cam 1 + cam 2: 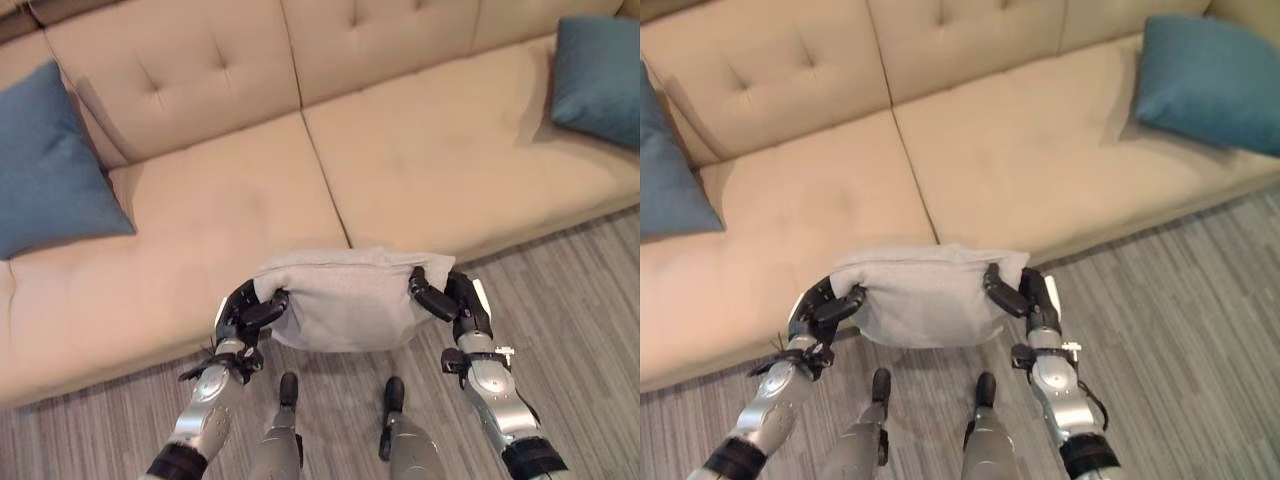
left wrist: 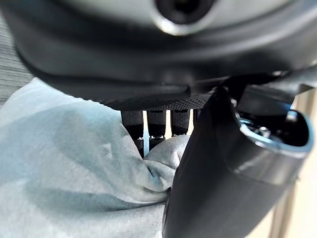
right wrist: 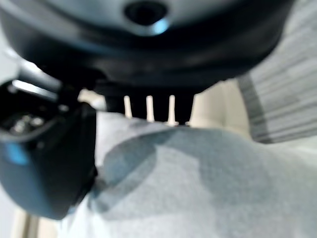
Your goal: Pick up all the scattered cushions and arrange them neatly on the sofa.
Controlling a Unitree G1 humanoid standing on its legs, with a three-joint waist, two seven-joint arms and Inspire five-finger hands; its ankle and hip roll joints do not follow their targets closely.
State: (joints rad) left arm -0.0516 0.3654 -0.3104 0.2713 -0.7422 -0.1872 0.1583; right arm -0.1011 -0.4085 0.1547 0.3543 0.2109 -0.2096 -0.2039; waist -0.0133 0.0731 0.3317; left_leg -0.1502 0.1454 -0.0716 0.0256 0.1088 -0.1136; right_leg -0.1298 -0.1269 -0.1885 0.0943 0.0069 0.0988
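Grey cushion [image 1: 345, 300]: held off the floor between both hands, hanging just in front of the sofa's front edge, over the seam between the two seat pads.
Left hand [image 1: 245, 312]: thumb and fingers curled round the cushion's left edge; the left wrist view shows the fabric bunched between thumb and fingers.
Right hand [image 1: 448, 297]: pinching the right edge the same way, thumb on the upper face, fingers behind the cloth.
Sofa [image 1: 420, 160]: tan, with a wide bare stretch of seat in the middle.
Blue cushions: one [image 1: 45, 165] leans at the left end, another [image 1: 598, 80] at the right end; both look already placed.
Step in hand: carrying the grey cushion to the sofa, I judge.
How to do it well: lift both hands evenly so the cushion stays level and clears the seat edge, reach forward to the backrest, and stand it upright in the middle so it sits evenly between the blue pair.
Risk: the grips sit only on the edges, so soft fabric may slip or sag if one hand leads.
Release: let go with both hands together once the cushion rests against the backrest.
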